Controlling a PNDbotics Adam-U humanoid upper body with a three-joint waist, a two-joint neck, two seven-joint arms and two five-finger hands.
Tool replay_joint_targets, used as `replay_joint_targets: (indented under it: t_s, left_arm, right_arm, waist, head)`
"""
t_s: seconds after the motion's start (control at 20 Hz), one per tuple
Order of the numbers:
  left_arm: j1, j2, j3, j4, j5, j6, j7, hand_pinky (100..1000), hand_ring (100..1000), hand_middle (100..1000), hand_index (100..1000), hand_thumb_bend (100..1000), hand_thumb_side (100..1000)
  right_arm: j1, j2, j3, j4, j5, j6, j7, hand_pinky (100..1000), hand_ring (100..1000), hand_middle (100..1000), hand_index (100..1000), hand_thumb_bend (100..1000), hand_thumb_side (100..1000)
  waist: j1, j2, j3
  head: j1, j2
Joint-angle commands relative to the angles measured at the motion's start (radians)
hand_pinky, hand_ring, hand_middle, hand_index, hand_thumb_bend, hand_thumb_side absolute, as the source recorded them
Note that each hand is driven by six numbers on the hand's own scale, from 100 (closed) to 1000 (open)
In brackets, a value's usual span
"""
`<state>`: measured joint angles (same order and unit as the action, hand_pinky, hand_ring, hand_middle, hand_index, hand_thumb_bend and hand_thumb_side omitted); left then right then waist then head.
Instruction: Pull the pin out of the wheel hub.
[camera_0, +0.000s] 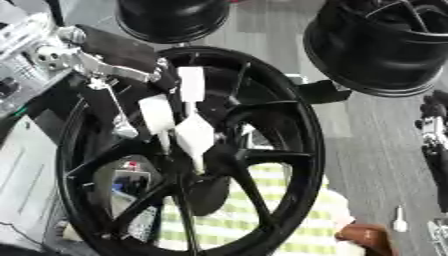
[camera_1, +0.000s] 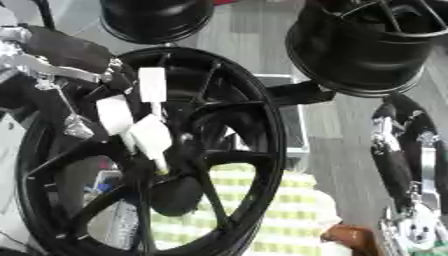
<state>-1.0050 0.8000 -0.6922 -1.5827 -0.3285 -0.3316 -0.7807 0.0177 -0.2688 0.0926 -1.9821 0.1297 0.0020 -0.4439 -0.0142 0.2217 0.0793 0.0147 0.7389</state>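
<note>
Left eye view is filled by the black wheel hub (camera_0: 289, 150), lying flat with its spokes facing up toward the camera. Behind it sit two more black rims (camera_0: 385, 45) — well apart from it. Left hand (camera_0: 179, 117) reaches in from the upper left, its white-padded fingers (camera_0: 194, 132) standing apart at the hub's centre, not closed on the pin. Right hand (camera_1: 398, 150) hangs at the right edge, open.

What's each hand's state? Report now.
Left hand: reaching into the wheel hub; open.
Right hand: low at the right edge; open.
</note>
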Motion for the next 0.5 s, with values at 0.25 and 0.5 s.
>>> replay_joint_targets:
  t_s: [0.25, 0.5]
  left_arm:
    - [-0.015, 0.019, 0.002, 0.015, -0.034, -0.136, -0.126, 759, 681, 654, 738, 276, 175]
    - [-0.015, 0.017, 0.002, 0.022, -0.047, -0.141, -0.126, 772, 749, 734, 756, 284, 114]
  right_arm:
    - [-0.01, -0.006, -0.004, -0.018, -0.003, -0.012, -0.002, 773, 839, 781, 844, 100, 661]
    - [-0.01, -0.006, -0.003, -0.018, -0.003, -0.018, -0.003, 773, 839, 781, 844, 100, 662]
  waist:
    - [0.001, -0.017, -0.003]
    - [0.0, -0.018, -0.003]
  head:
    - [0.007, 0.003]
    - [0.009, -0.001]
